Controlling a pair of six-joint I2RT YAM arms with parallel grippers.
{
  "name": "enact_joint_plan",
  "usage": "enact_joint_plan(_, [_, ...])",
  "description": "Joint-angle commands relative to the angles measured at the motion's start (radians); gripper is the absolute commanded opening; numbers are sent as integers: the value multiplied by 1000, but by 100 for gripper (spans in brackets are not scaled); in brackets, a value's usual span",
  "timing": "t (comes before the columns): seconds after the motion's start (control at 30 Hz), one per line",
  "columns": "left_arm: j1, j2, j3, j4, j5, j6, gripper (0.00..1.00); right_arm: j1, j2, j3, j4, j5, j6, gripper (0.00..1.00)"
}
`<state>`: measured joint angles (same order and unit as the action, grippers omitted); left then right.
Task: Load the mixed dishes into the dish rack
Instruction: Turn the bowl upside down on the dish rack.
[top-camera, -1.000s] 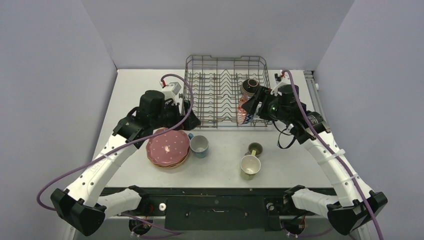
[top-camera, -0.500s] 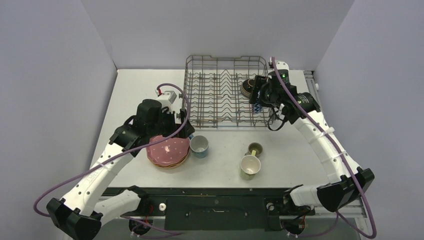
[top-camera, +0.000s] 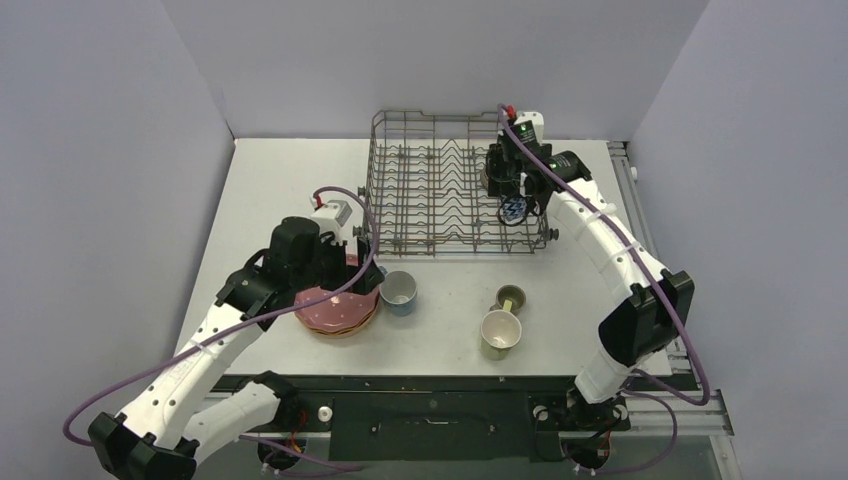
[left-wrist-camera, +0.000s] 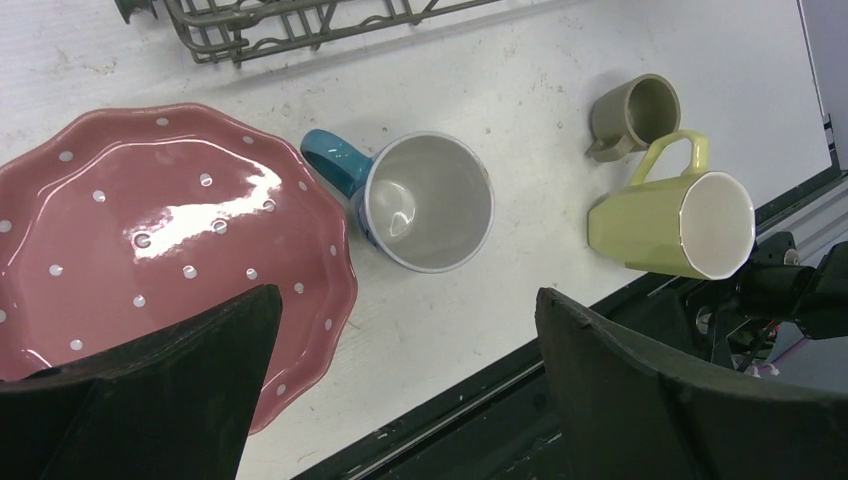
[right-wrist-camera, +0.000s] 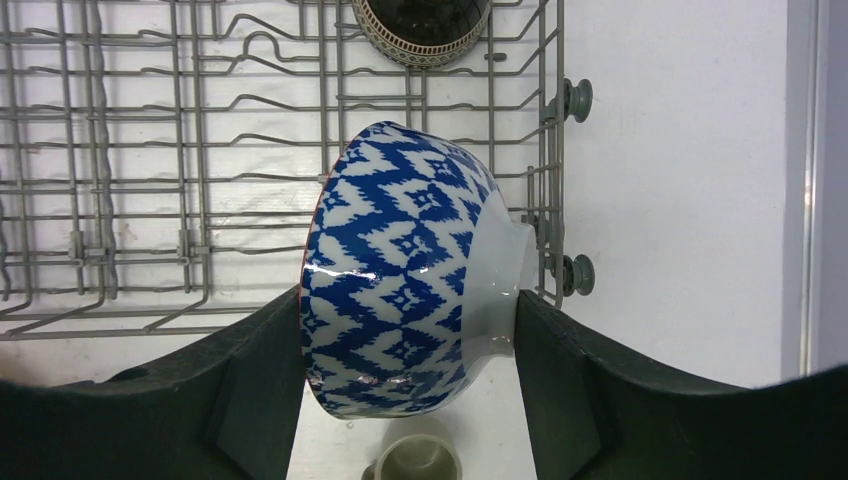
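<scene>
Right gripper (right-wrist-camera: 408, 335) clamps the blue-white patterned bowl (right-wrist-camera: 400, 270) between its fingers, turned on edge, probably so it slots between tines. Dish rack (top-camera: 450, 114) lies directly beneath, with the dark-brown bowl (right-wrist-camera: 420, 25) inside it, just ahead. Left gripper (left-wrist-camera: 408, 295) is spread wide and empty, over the pink dotted plate (left-wrist-camera: 150, 230). No legible writing.

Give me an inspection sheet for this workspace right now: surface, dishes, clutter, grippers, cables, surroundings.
Surface: white table, faint scuff marks.
Job's things: dish rack holds a dark-brown bowl; blue-white bowl held on edge over its right side; pink dotted plate stack, light-blue mug, olive mug and an upright pale-yellow mug sit on the table.
Clutter: nothing seen.
Grippers: left gripper open above the plate stack; right gripper shut on the blue-white bowl.
Cables: purple cables run along both arms.
Surroundings: plain grey walls on three sides.
</scene>
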<state>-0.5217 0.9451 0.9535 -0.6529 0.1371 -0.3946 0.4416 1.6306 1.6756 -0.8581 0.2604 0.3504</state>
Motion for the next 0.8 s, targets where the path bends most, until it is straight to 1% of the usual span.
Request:
enact_joint_plan(0.0, [3, -50, -40, 67, 31, 17, 96, 25, 50, 109, -16, 123, -44, 0])
enact_joint_plan(0.13, [3, -82, -75, 81, 33, 13, 96, 37, 134, 175, -56, 185, -61, 0])
enact_joint_plan(0.33, [2, -103, -116, 134, 86, -12, 96, 52, 249, 257, -90, 268, -79, 0])
enact_joint_plan(0.77, [0, -146, -157, 102, 66, -6, 96, 66, 454, 369, -117, 395, -118, 0])
